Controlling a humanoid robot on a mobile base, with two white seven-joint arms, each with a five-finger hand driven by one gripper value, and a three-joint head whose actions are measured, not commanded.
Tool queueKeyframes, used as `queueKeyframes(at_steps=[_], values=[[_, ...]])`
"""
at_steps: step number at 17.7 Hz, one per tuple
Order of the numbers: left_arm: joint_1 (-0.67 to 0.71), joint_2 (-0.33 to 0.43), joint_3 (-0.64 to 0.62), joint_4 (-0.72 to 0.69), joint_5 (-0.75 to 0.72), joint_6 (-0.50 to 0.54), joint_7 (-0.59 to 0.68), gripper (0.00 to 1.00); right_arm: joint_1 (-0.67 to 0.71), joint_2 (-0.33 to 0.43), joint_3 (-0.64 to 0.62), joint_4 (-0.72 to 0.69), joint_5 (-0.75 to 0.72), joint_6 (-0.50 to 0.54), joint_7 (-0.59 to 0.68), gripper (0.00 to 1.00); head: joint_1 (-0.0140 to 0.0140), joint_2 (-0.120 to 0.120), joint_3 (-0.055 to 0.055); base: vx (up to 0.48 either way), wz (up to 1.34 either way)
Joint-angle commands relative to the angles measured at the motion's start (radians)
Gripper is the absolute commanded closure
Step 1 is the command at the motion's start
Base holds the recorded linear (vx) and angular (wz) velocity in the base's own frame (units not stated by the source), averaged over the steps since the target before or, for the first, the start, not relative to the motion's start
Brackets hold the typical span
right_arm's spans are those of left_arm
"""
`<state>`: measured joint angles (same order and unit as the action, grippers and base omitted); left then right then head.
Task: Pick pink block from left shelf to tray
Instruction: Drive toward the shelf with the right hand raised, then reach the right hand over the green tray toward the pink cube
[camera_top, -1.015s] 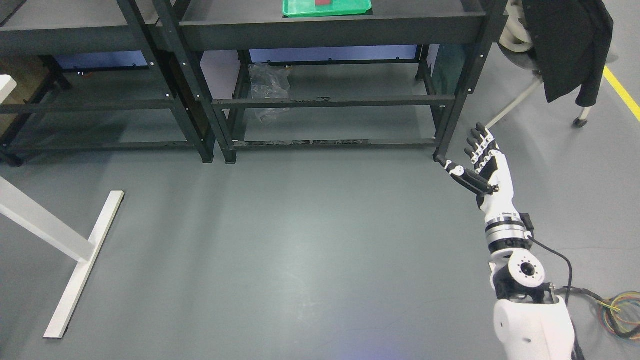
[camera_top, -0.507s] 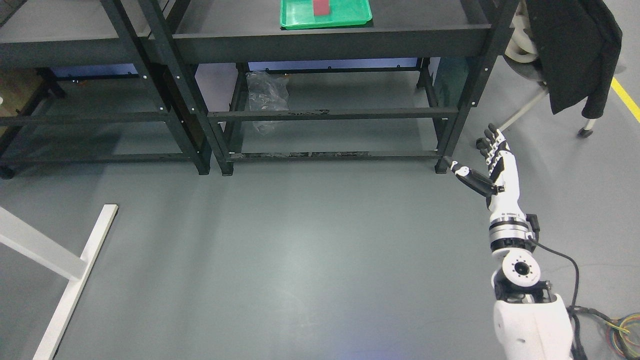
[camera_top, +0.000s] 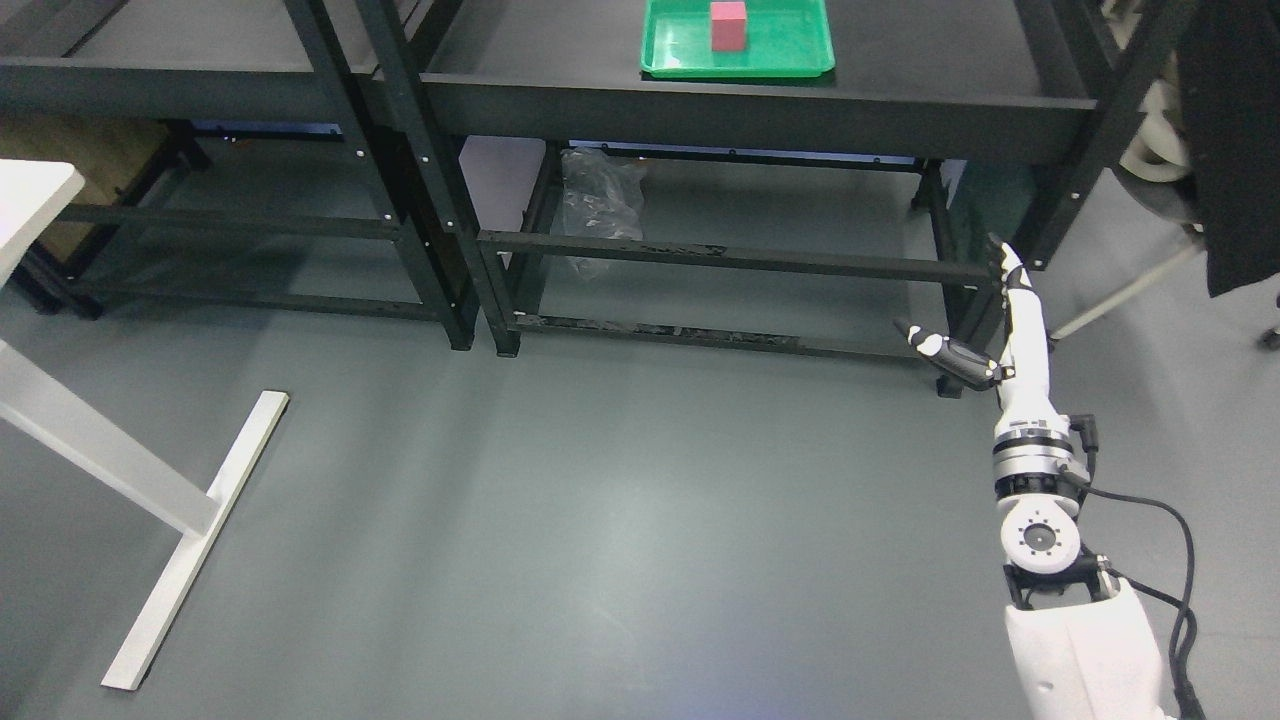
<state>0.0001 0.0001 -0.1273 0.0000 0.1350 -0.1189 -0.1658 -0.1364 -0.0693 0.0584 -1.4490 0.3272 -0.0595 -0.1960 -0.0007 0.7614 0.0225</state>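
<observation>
View has swung since the earlier frame, camera not objects; tray (camera_top: 790, 62) sits more fully in sight. Pink block (camera_top: 728, 26) stands in it on the shelf (camera_top: 900, 95). Right hand (camera_top: 1000, 320) spread, empty, well apart. Block likely light, rigid; grip opposite flat sides.

A: Counts? One pink block (camera_top: 728, 26), one green tray (camera_top: 790, 62).
B: Shelves?
A: Two black shelf units: left (camera_top: 200, 85), right (camera_top: 760, 100). One plastic bag (camera_top: 598, 205).
B: Hands?
A: One hand (camera_top: 1005, 320), the right.
</observation>
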Motion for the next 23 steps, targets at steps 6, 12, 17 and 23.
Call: queueKeyframes(at_steps=[6, 12, 17, 23], values=[[0.02, 0.017, 0.0, -0.017, 0.0, 0.001, 0.0, 0.0, -0.074, 0.035, 0.138, -0.056, 0.993, 0.116, -0.228, 0.0, 0.0, 0.0, 0.0, 0.176, 0.27], [0.02, 0.017, 0.0, -0.017, 0.0, 0.001, 0.0, 0.0, -0.032, 0.052, 0.147, -0.083, 0.894, 0.141, 0.034, 0.0, 0.0, 0.0, 0.0, 0.195, 0.11], [0.02, 0.017, 0.0, -0.017, 0.0, 0.001, 0.0, 0.0, -0.038, 0.052, 0.098, -0.108, 0.928, 0.142, 0.084, 0.01, 0.0, 0.0, 0.0, 0.209, 0.1], [0.02, 0.017, 0.0, -0.017, 0.0, 0.001, 0.0, 0.0, -0.028, 0.052, 0.064, -0.116, 0.929, 0.145, -0.184, 0.0, 0.0, 0.0, 0.0, 0.229, 0.1]])
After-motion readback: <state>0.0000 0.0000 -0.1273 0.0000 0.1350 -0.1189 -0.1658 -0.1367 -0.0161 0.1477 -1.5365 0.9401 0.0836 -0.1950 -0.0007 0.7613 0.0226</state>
